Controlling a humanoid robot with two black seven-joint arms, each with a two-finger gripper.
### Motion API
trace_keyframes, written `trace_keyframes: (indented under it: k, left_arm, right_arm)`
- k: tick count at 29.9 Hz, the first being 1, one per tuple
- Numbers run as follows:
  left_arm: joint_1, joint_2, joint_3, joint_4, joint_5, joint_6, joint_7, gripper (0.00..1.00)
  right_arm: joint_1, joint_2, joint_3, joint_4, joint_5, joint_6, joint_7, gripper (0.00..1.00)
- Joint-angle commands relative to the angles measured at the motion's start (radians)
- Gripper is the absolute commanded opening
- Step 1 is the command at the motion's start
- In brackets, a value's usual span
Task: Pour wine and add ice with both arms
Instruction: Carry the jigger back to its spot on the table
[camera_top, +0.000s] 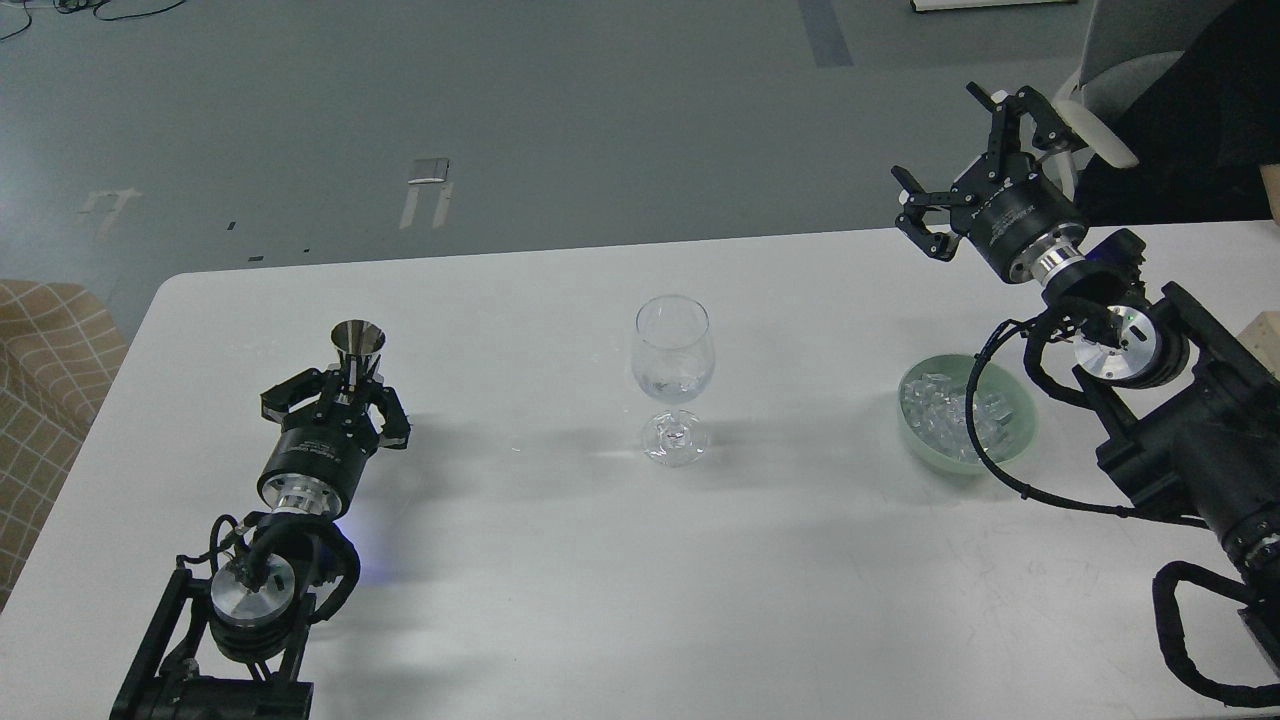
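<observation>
Head view: left pincer (345, 392) grips jigger (358, 345); right pincer (965, 165) raised, spread.

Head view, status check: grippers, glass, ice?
Left gripper shut on metal jigger, upright above table. Right gripper open, raised, empty. Wine glass centre; ice in green bowl. Nothing in the way.
</observation>
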Motion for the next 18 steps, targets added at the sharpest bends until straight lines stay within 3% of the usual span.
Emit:
trace_keyframes:
  k: [1, 10, 18]
  left_arm:
    - [0.001, 0.0, -0.006, 0.014, 0.0, -0.007, 0.0, 0.27]
    - [-0.001, 0.0, -0.006, 0.015, 0.0, -0.007, -0.001, 0.38]
    - [-0.004, 0.0, -0.004, 0.015, 0.002, -0.006, -0.015, 0.39]
  right_arm:
    - [-0.001, 0.0, 0.0, 0.0, 0.0, 0.0, 0.001, 1.0]
    - [-0.001, 0.006, -0.001, 0.0, -0.002, 0.0, -0.001, 1.0]
    - [-0.001, 0.006, -0.001, 0.0, -0.002, 0.0, -0.001, 1.0]
